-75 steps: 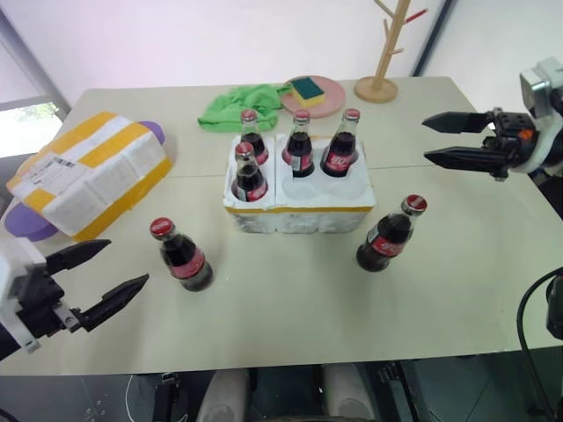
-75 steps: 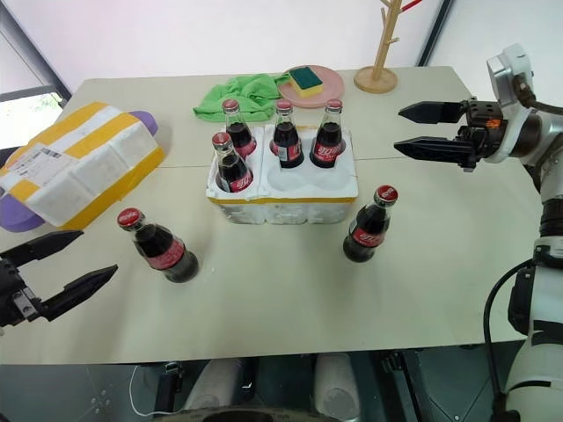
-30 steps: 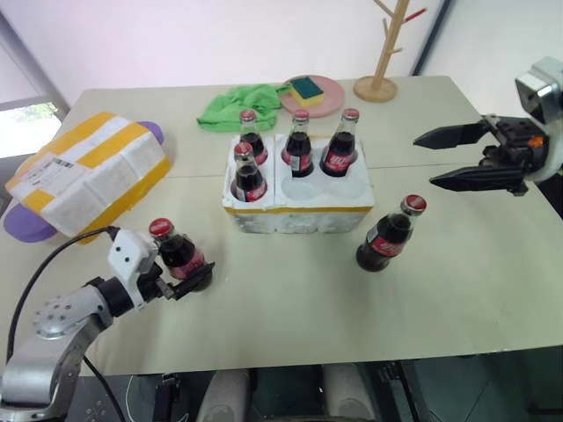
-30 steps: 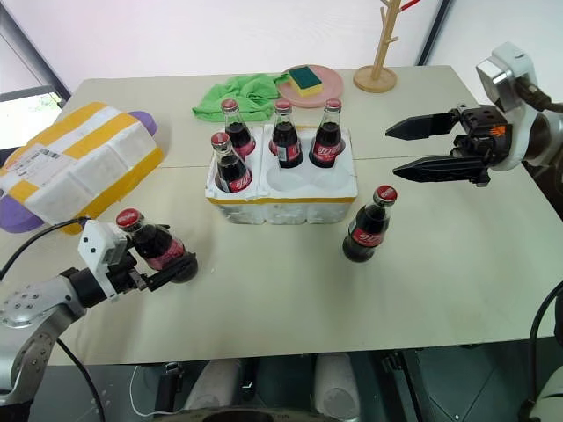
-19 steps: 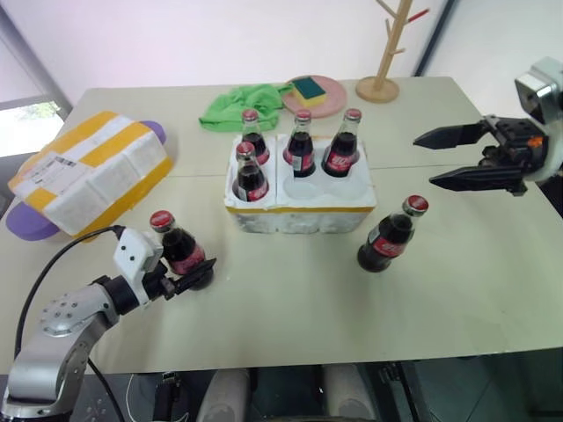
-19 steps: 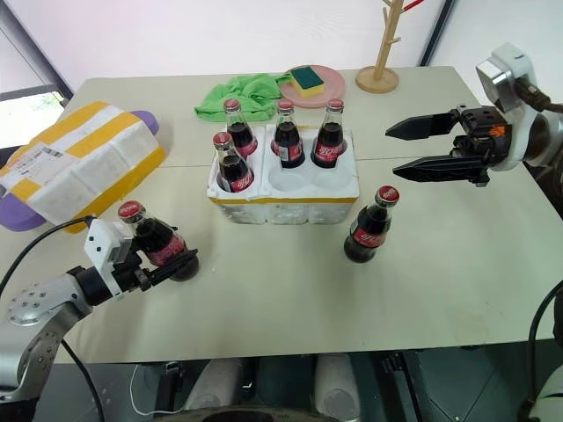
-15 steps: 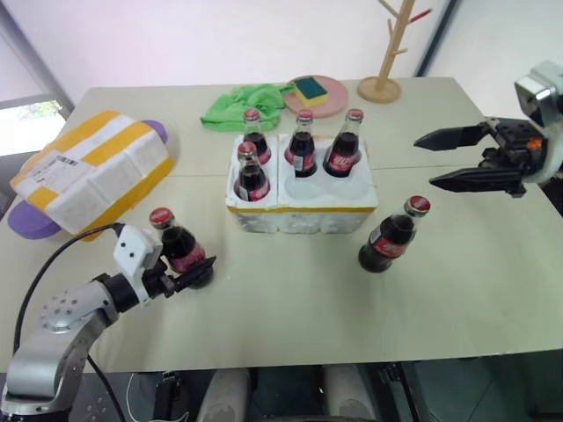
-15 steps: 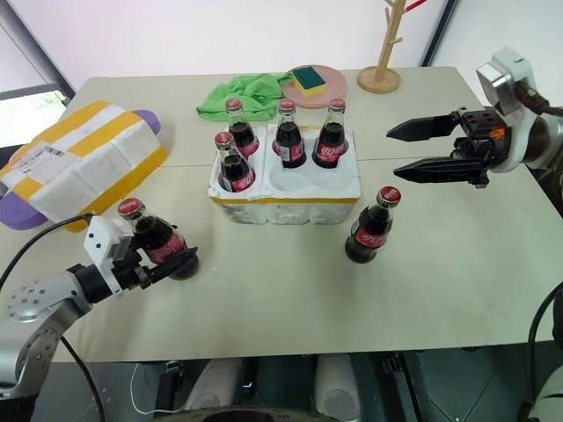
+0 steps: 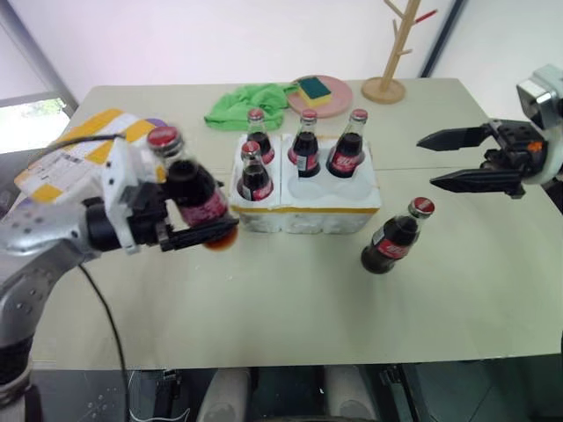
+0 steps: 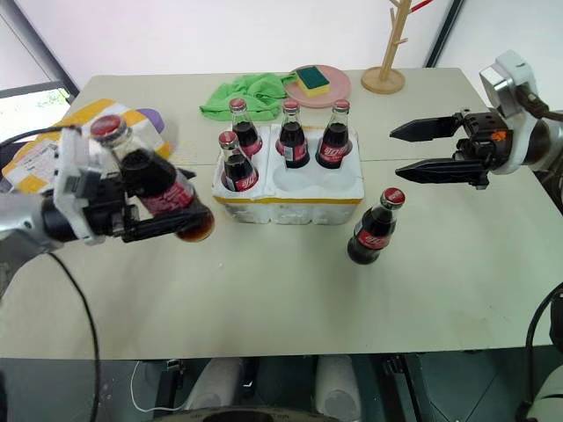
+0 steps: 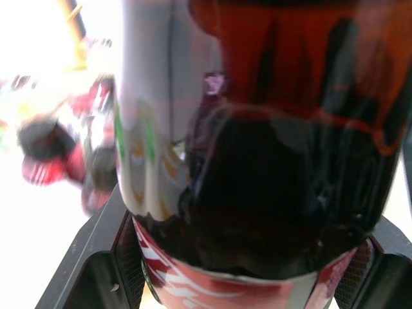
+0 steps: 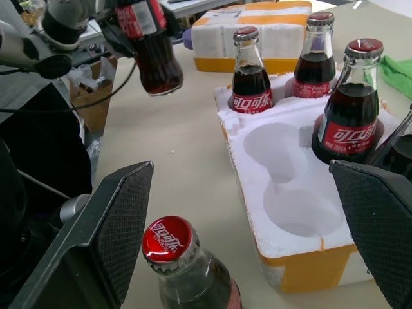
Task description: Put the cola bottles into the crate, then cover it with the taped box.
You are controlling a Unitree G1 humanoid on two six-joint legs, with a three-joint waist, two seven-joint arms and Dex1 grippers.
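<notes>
My left gripper (image 9: pixel 204 234) is shut on a cola bottle (image 9: pixel 190 188), holding it tilted in the air just left of the crate (image 9: pixel 308 212). In the left wrist view the dark bottle (image 11: pixel 270 161) sits between the fingers (image 11: pixel 90 257). The crate, a low white foam tray with a yellow band, holds several bottles: three in the back row (image 9: pixel 307 141) and one front left (image 9: pixel 254 172). Its two other front wells (image 12: pixel 283 180) are bare. A loose bottle (image 9: pixel 396 238) stands right of the crate. My right gripper (image 9: pixel 450 159) hangs open above the table, farther right. The taped box (image 10: pixel 40 156) lies far left, partly behind my left arm.
A green cloth (image 9: pixel 247 101) and a pink plate with a sponge (image 9: pixel 322 88) lie behind the crate. A wooden rack (image 9: pixel 396 53) stands at the back right. Something purple (image 10: pixel 149 116) pokes out from under the taped box.
My left gripper has lifted the bottle off the table and carried it up and right, toward the crate. The right arm has shifted slightly.
</notes>
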